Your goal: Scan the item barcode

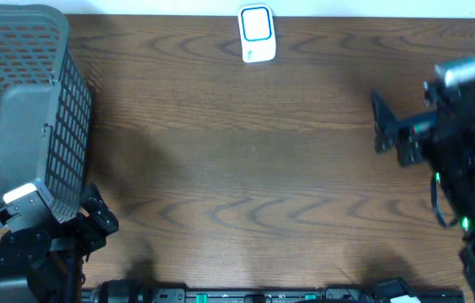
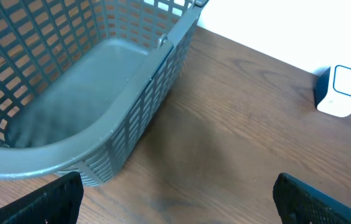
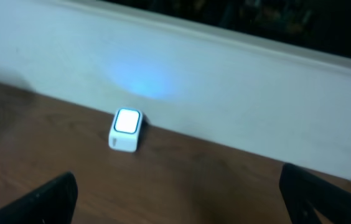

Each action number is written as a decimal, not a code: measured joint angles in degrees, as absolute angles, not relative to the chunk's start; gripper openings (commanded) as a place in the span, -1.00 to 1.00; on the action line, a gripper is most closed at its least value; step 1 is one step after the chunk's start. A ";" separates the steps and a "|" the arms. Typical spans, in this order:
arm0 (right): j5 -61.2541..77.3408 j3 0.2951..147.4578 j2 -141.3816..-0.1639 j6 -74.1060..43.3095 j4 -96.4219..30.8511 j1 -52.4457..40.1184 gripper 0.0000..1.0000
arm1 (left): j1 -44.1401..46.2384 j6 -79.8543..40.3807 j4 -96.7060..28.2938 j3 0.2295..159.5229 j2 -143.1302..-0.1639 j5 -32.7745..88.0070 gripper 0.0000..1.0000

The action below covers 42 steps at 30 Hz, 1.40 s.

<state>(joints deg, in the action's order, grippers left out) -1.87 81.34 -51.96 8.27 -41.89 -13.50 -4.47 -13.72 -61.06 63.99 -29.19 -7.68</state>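
No item with a barcode shows in any view. A small white scanner [image 1: 256, 34] with a blue-rimmed window stands at the table's far edge, also seen in the left wrist view [image 2: 339, 91] and glowing in the right wrist view [image 3: 126, 129]. My left gripper [image 1: 103, 215] hovers at the near left beside the basket, its jaws wide open over bare wood [image 2: 175, 202]. My right gripper [image 1: 379, 124] is at the right side, pointing toward the far wall, open with nothing between its fingers [image 3: 175, 199].
A grey mesh basket [image 1: 62, 101] lies at the far left; its inside [image 2: 70, 99] looks empty in the left wrist view. A white wall [image 3: 225, 81] runs behind the table's far edge. The table is brown wood [image 1: 246, 168].
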 measured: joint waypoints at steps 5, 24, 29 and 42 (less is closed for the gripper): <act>-1.45 68.27 -40.56 8.47 -36.36 -11.18 0.99 | -4.47 -13.72 -61.08 63.99 -29.19 -7.66 0.96; -1.04 35.38 -7.86 8.62 -17.08 -3.73 0.99 | -4.47 -13.72 -61.08 63.99 -29.19 -7.66 0.96; -1.04 26.17 -1.30 8.60 -7.62 -3.11 0.98 | -4.47 -13.72 -61.08 63.99 -29.19 -7.66 0.96; -1.04 6.11 -0.69 6.26 7.33 -2.02 0.99 | -4.47 -13.72 -61.08 63.99 -29.19 -7.66 0.96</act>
